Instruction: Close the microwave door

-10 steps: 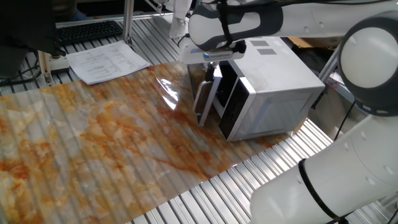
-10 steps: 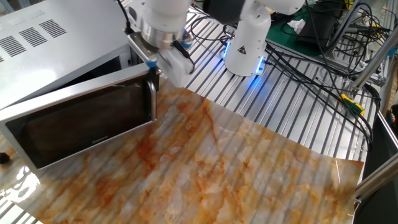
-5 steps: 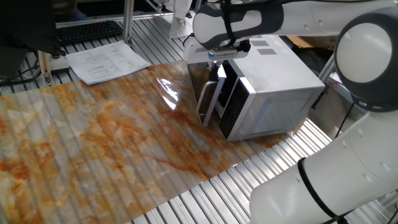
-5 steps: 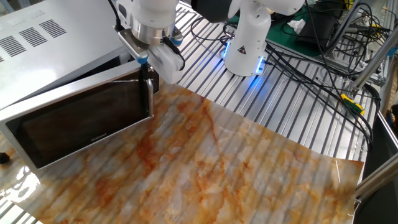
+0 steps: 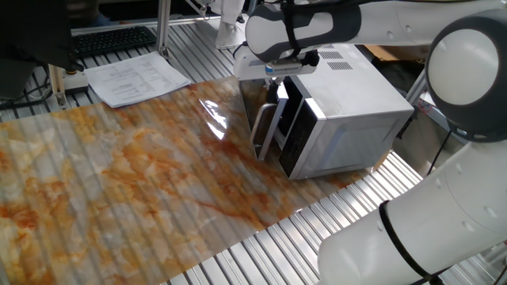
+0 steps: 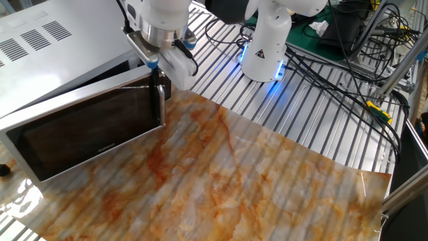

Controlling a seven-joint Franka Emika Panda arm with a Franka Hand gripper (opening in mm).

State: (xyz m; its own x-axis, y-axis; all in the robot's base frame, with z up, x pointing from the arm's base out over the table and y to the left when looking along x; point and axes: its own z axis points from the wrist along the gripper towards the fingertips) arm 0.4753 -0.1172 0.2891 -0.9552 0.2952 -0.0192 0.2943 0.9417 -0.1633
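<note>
So the dark glossy glass microwave door with the silver frame (image 6: 83, 130) isn't fully shut yet; there's a gap showing along its top edge and at the handle end, and in the one fixed view it stands off the black front at a narrow angle. The boxy silver-grey metal microwave with vent slots on top (image 5: 348, 99) sits at about 2 o'clock on the marbled orange-and-white table cover (image 6: 221, 181) in that same view.

The white two-finger gripper (image 6: 160, 75) is right at the top of the door's curved silver bar handle (image 6: 162, 104), pressing from the outside, I think. Can't tell how wide the fingers are spread or whether they've actually got the bar; it's too tucked in behind the wrist.

What I'd worry about: if the push lands only on the handle top, the fingers could slide off the rounded bar and skid over the glass. The oven might also scoot backwards on that slick cover rather than latching. And if the fingers did wrap the bar, they could get pinched against the front.
</note>
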